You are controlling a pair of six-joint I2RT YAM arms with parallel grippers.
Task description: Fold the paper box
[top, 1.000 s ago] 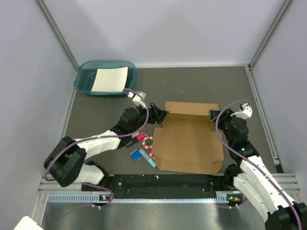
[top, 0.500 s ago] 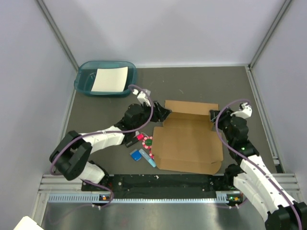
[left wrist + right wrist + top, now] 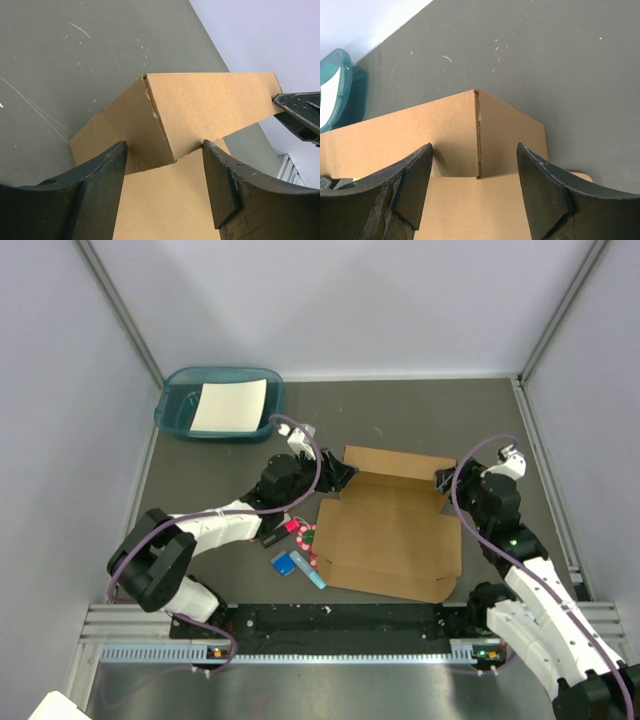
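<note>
The paper box [image 3: 390, 535] is a brown cardboard sheet lying flat mid-table, its far flap raised. My left gripper [image 3: 342, 476] is open at the box's far-left corner. In the left wrist view its jaws [image 3: 164, 147] straddle the bent corner tab of the box [image 3: 210, 100] without touching it. My right gripper [image 3: 443, 480] is open at the far-right corner. In the right wrist view its jaws [image 3: 474, 150] stand either side of the upright corner crease of the box [image 3: 420, 130], apart from the card.
A teal tray [image 3: 180, 412] holding a white paper sheet [image 3: 228, 405] stands at the far left, and its edge shows in the right wrist view [image 3: 342, 75]. Small coloured items [image 3: 300, 552] lie against the box's left edge, under my left arm.
My right gripper has opened wider and its arm has drawn slightly right. My left gripper has stayed at the far-left corner. The box has turned slightly clockwise.
</note>
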